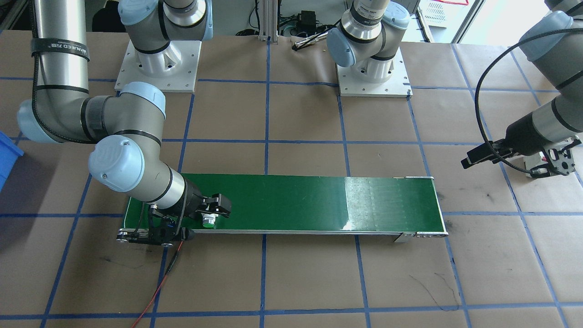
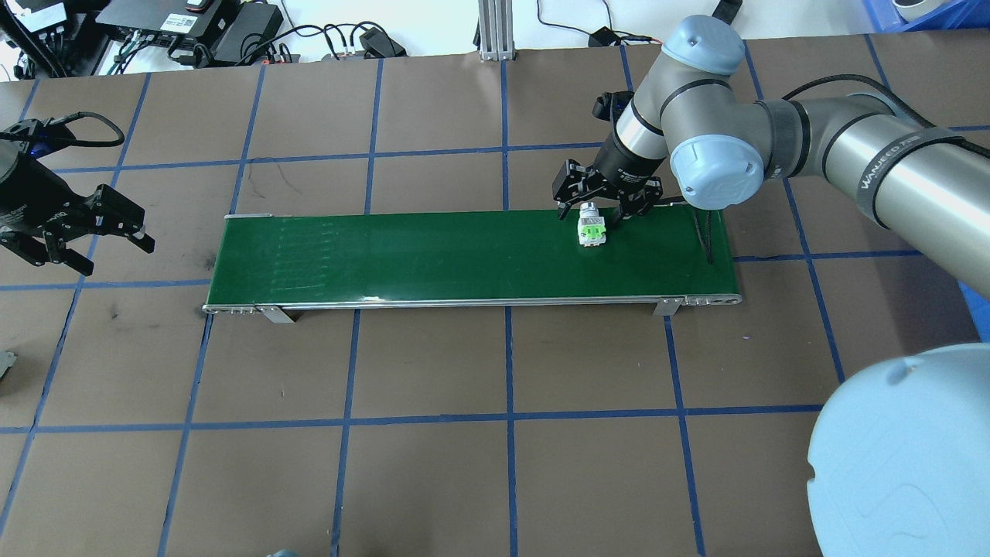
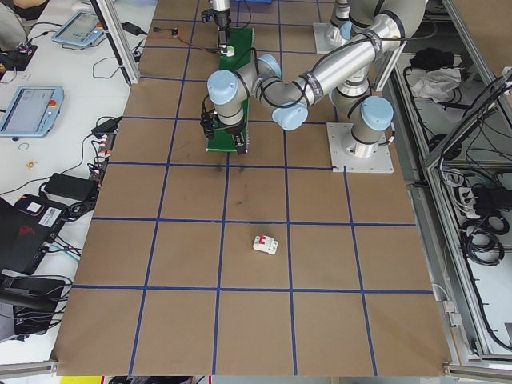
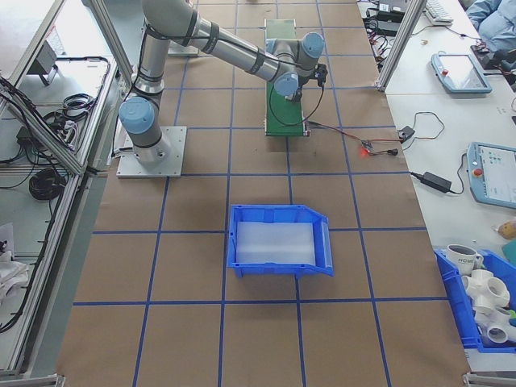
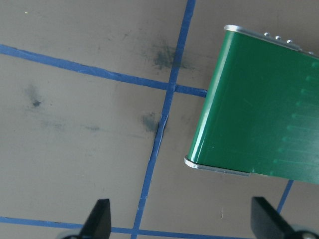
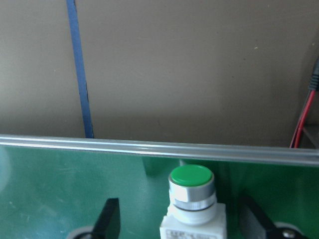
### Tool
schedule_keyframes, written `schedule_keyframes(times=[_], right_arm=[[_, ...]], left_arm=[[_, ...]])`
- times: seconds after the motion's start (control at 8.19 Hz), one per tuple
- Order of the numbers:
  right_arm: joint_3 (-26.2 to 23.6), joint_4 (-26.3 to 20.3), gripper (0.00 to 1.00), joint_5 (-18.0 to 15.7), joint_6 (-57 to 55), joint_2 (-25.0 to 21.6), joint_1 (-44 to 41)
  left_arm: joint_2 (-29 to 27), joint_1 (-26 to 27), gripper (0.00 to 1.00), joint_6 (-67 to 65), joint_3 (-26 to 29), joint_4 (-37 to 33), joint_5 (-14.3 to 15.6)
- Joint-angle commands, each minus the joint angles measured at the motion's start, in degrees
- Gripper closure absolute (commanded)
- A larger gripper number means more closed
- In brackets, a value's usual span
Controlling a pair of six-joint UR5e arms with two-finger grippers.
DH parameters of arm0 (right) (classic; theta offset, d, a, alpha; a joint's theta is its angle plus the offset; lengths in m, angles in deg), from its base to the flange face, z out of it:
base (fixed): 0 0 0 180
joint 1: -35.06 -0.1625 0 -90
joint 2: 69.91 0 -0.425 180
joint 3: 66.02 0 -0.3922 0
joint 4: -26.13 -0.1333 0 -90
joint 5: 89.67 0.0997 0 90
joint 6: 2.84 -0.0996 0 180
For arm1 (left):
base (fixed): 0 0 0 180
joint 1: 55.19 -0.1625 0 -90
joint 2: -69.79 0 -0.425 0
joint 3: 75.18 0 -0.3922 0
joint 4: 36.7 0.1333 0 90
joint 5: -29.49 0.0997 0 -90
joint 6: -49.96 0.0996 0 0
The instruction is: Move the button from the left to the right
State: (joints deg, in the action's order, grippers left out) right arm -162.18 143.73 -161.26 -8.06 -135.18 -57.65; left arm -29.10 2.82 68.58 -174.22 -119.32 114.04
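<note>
The button (image 2: 592, 230), with a green cap and a light body, lies on its side on the green conveyor belt (image 2: 464, 255) near its right end. My right gripper (image 2: 597, 213) is open and low over the belt. Its fingers (image 6: 110, 219) stand on either side of the button (image 6: 192, 191) with a gap on both sides. In the front-facing view the button (image 1: 209, 222) sits by the belt's near rail, just under the right gripper (image 1: 214, 212). My left gripper (image 2: 108, 247) hangs open over the bare table just off the belt's left end, with nothing between its fingers (image 5: 99, 219).
A red wire (image 1: 159, 287) trails from the belt's right end across the table. A blue bin (image 4: 278, 246) stands further out on the robot's right. A white breaker (image 3: 266, 245) lies on the table far out on the robot's left.
</note>
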Motion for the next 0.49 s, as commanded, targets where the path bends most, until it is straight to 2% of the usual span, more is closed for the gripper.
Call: schedule_keyframes(times=[0.0,0.12,0.37], right_arm=[[-0.1,-0.1,1.0,-7.7,0.4,0.0,0.1],[-0.2,-0.2,1.0,-11.3,0.0,-0.3,0.1],[0.9,-0.1,1.0,-12.9,0.6,-1.9,0.1]], left_arm=[[0.0,0.0,0.0,0.0,0.1,0.0,0.0],[0.0,0.0,0.0,0.0,0.1,0.0,0.0],[0.0,0.0,0.0,0.0,0.1,0.0,0.0]])
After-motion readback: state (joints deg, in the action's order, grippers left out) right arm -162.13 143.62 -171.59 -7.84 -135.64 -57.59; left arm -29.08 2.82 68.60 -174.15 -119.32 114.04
